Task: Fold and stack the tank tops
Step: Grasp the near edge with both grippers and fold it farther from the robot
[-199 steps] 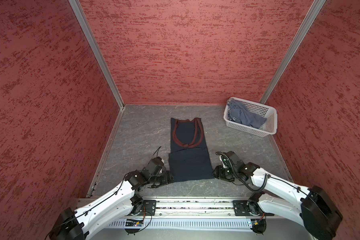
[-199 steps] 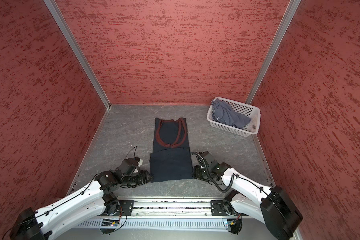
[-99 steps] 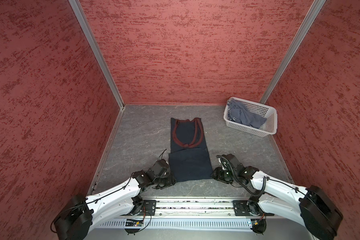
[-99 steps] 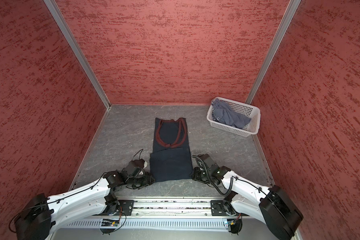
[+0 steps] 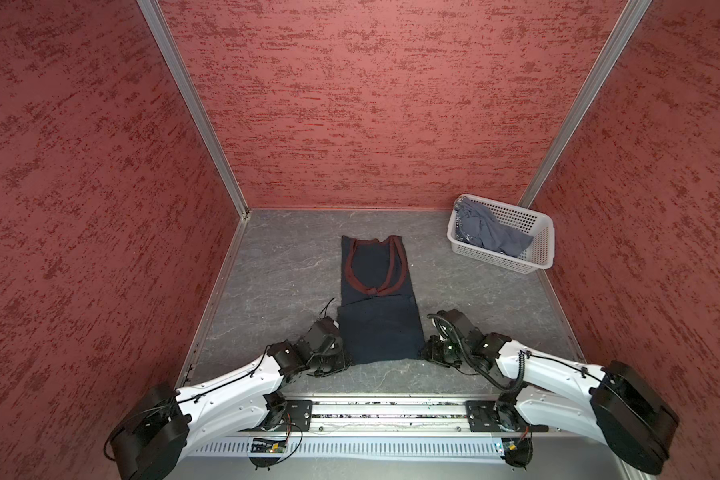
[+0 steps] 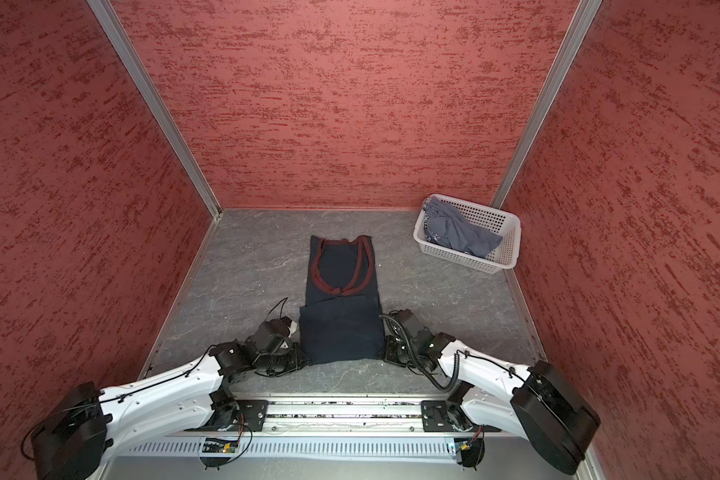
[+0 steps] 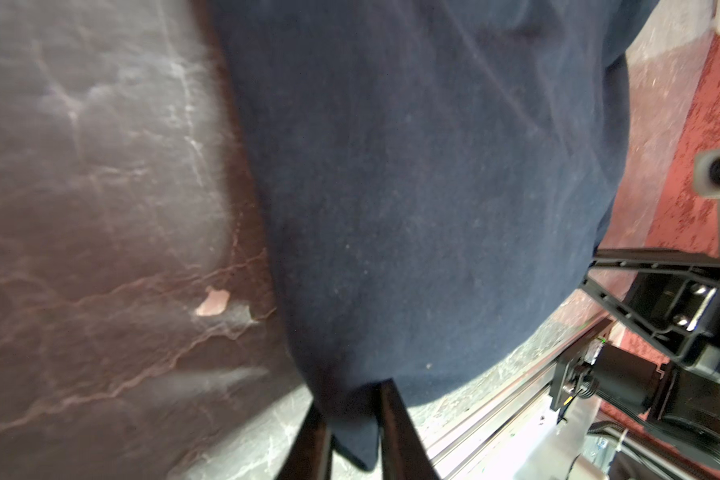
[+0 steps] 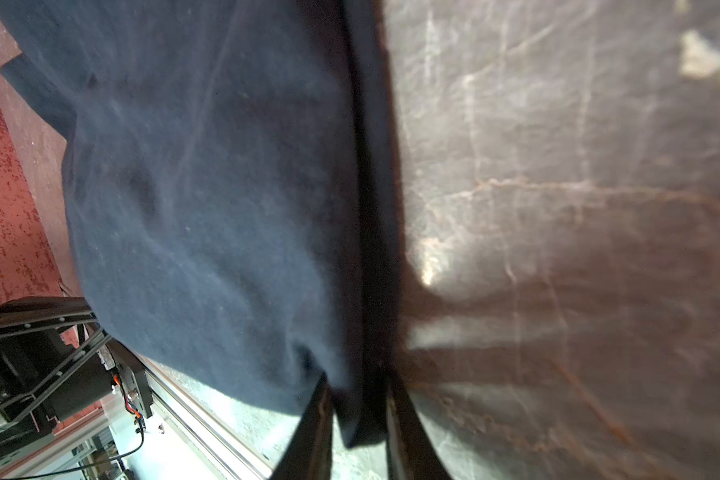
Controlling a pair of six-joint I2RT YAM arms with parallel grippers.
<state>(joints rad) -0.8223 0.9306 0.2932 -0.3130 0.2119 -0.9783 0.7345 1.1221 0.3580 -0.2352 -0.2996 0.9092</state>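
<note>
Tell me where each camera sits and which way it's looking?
Top views: above the robot's base, looking down and forward at the table, navy tank top and basket; both arms show.
Left wrist: on its arm, low, looking along the left gripper, shut on the top's near corner.
Right wrist: likewise; right gripper on the opposite near corner.
Shared: all views show the navy tank top.

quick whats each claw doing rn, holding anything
Left claw: closed on the near left corner of the navy tank top.
Right claw: closed on its near right corner.
</note>
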